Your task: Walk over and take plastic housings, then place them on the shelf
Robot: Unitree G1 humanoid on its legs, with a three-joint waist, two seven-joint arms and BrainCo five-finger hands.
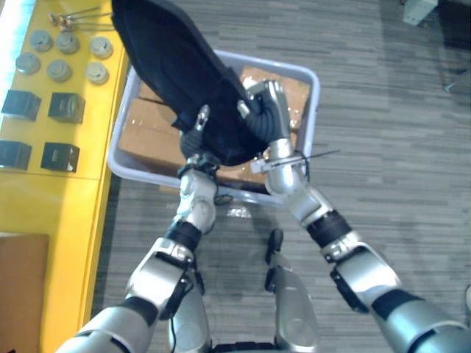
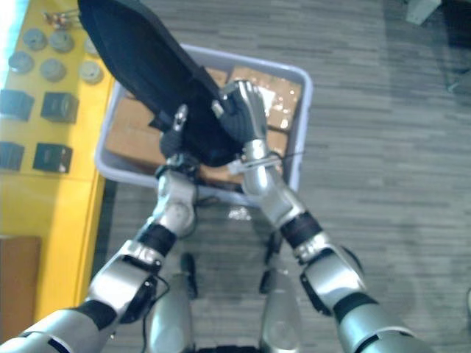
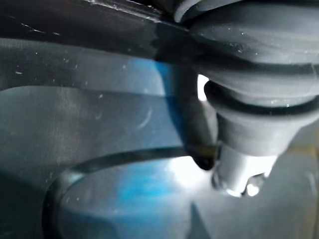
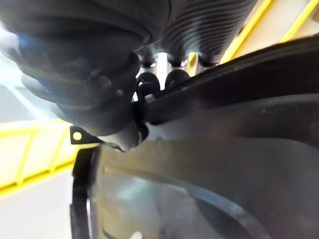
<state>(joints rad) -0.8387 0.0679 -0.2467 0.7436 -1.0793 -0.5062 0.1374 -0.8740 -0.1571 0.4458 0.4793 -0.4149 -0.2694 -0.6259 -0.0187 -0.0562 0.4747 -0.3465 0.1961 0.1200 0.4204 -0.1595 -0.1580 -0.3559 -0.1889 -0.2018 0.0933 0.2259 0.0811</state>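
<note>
The grey striped carpet floor (image 1: 383,110) took up the eye views from 12 through 5 o'clock. A long yellow shelf (image 1: 66,206) ran down the 9 o'clock side. A flat brown board (image 1: 22,287) lay on the shelf at 8 o'clock.

The large curved black plastic housing (image 1: 169,59) was raised above the floor, clear of everything beneath it. It slanted from 11 o'clock down towards the centre of the view. Its upper end overlapped the shelf's edge in the picture and its lower end hung over the bin.

The pale grey rectangular plastic bin (image 1: 147,175) stood on the floor just beside the shelf, at about 12 o'clock from the robot. Flat brown cardboard boxes (image 1: 147,136) lay inside it.

On the shelf at 9 to 10 o'clock sat four small black cube-shaped parts (image 1: 66,107) in two rows. Above them, near 10 to 11 o'clock, was a cluster of round grey metal discs (image 1: 59,70). A few thin metal pins (image 1: 73,16) lay at the far end.

The right hand (image 1: 268,110) was clenched on the housing's lower edge at the 3 o'clock side. In the right wrist view its dark fingertips (image 4: 174,78) hooked over the rim.

The left hand (image 1: 197,136) gripped the same lower end from 6 o'clock, with one silver finger lying up across the housing's outer face.
</note>
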